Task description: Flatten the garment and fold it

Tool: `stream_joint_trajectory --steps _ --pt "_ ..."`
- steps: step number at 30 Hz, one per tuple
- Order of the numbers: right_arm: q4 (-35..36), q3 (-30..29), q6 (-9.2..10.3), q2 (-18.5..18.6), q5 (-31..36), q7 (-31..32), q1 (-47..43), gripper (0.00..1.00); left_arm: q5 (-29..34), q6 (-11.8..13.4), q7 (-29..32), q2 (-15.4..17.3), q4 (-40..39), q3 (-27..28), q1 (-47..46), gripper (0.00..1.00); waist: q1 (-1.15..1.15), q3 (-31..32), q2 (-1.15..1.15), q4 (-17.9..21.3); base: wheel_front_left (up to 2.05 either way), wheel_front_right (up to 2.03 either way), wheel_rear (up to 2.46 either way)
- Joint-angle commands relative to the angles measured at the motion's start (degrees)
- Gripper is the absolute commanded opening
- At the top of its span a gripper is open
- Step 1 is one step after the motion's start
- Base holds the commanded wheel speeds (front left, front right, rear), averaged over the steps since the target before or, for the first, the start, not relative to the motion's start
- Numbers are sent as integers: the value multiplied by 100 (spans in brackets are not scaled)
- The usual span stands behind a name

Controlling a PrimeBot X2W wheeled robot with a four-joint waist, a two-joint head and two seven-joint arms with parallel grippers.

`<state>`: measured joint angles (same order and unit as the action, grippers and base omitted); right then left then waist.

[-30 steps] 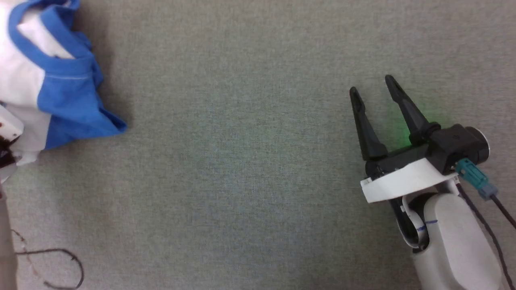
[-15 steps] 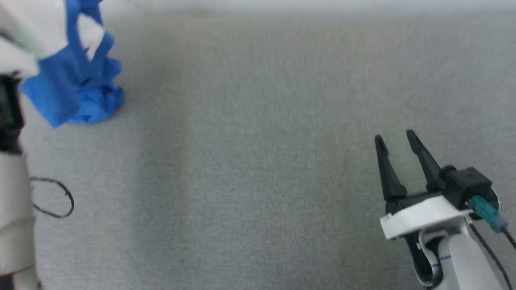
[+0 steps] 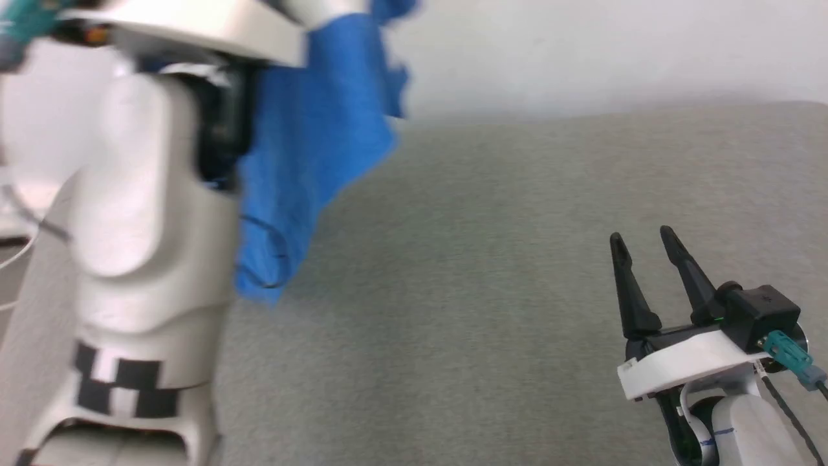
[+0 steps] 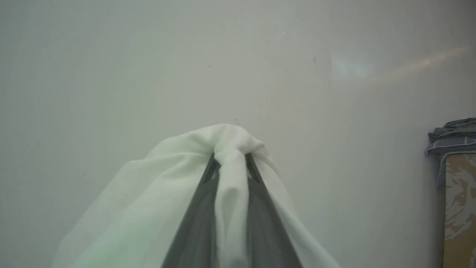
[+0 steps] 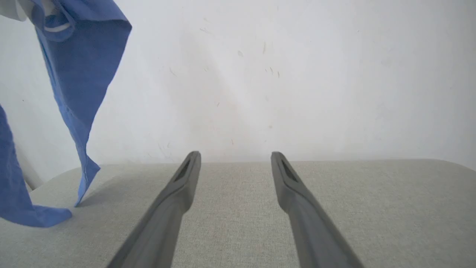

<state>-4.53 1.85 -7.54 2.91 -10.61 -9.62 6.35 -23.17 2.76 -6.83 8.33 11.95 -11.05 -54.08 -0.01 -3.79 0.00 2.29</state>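
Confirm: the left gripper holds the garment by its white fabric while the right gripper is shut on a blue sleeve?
The right gripper is open and empty, its fingers apart, the blue sleeve hanging clear of it; the right wrist view shows this. The left gripper does hold the garment by white fabric.

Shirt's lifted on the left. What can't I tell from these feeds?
1. Head view: the left forearm hides most of the garment; its blue sleeve is blurred.
2. Left wrist view: white cloth drapes the left gripper, hiding which part is pinched.
3. Right wrist view: the left edge cuts the garment; how much touches the table is unclear.
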Motion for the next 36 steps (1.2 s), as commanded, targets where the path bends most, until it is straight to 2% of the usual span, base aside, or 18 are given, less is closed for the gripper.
stream_joint_trajectory --steps 1,5,9,17,22,25,26,27,31,36 --pt "32 10 5 -3 -18 7 -65 100 -59 -52 -55 -86 32 -49 -114 0 1 88 0 529 0 0 0" --pt "72 21 5 -3 -27 36 -87 100 -348 -159 -110 -408 216 -370 -127 0 1 21 0 866 0 0 0" --pt "100 48 5 -3 -23 62 -89 100 -721 -229 -29 -524 614 -892 109 0 1 -81 0 1146 0 0 0" --pt "115 142 5 -3 -60 73 -28 100 -850 -369 1358 -543 2263 -2312 967 0 1 -320 0 1458 0 0 0" --pt "82 192 5 -3 -59 85 -15 100 -1005 -556 2120 -544 3095 -2762 1364 0 1 -376 0 1411 0 0 0" --pt "63 219 5 -3 -48 98 -3 100 -1253 -652 2323 -544 3287 -2919 1534 1 1 -365 0 1306 0 0 0" --pt "56 227 5 -3 -40 106 -2 100 -1353 -685 2370 -545 3308 -2970 1584 33 1 -346 0 1259 0 0 0" --pt "47 237 5 -3 -32 115 -3 100 -1441 -706 2375 -545 3307 -3007 1621 100 1 -327 0 1214 0 0 0" --pt "55 245 5 -3 -1 147 -31 100 -1553 -611 1730 -545 3163 -2920 1652 100 1 -205 0 1017 0 0 0" --pt "105 201 5 -3 55 208 -120 100 -1513 -355 92 -413 2658 -2423 1798 100 1 -7 0 781 0 0 0"
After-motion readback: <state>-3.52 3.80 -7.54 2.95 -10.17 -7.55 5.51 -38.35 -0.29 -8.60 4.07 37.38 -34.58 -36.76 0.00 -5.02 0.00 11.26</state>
